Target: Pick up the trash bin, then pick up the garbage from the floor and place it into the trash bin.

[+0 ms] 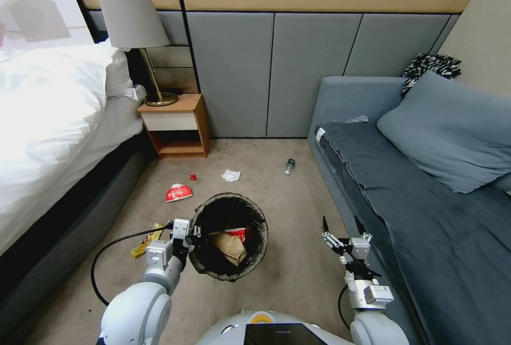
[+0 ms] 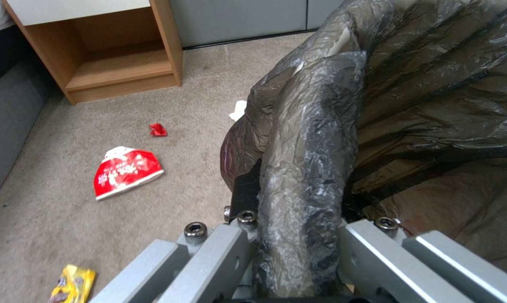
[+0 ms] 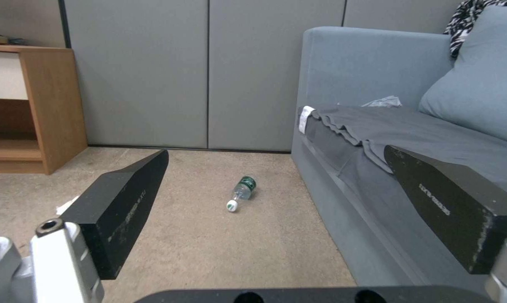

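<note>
head view: the left tool (image 1: 195, 232) is clamped on the near-left rim of the trash bin (image 1: 230, 236), which hangs above the carpet between bed and sofa and holds a brown paper bag (image 1: 230, 246). a crushed red-and-white cup (image 1: 178, 192), a tissue wad (image 1: 231, 175) and a small bottle (image 1: 289, 166) lie on the floor beyond it. the right tool (image 1: 344, 224) hovers beside the sofa (image 1: 372, 185), its jaws apart.

left wrist view: the black liner (image 2: 310, 168) is pinched between the left tool's fingers (image 2: 245, 198); a yellow wrapper (image 2: 73, 284) lies nearby.

right wrist view: the right tool's spread fingers (image 3: 124, 204) frame the bottle (image 3: 242, 191) on the carpet.
</note>
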Robot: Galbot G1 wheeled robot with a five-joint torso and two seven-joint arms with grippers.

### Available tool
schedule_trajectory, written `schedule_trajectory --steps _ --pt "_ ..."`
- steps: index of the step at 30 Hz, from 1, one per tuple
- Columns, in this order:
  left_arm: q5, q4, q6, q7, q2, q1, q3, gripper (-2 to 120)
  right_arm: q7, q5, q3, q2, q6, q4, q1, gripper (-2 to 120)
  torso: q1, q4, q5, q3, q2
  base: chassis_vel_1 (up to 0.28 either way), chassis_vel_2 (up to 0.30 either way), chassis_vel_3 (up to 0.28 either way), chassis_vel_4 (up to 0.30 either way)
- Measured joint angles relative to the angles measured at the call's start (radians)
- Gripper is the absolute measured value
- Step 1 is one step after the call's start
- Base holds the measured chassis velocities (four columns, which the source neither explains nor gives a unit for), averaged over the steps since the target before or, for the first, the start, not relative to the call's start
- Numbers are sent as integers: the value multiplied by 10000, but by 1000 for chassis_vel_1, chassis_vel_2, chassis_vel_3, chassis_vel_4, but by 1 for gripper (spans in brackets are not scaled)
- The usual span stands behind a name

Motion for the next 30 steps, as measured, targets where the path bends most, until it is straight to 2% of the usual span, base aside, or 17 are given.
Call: schedule_trajectory --steps 30 --pt "34 66 -24 1 -36 -57 80 1 19 134 25 -5 -22 -210 87 100 0 0 1 0 0 -111 109 109 -107"
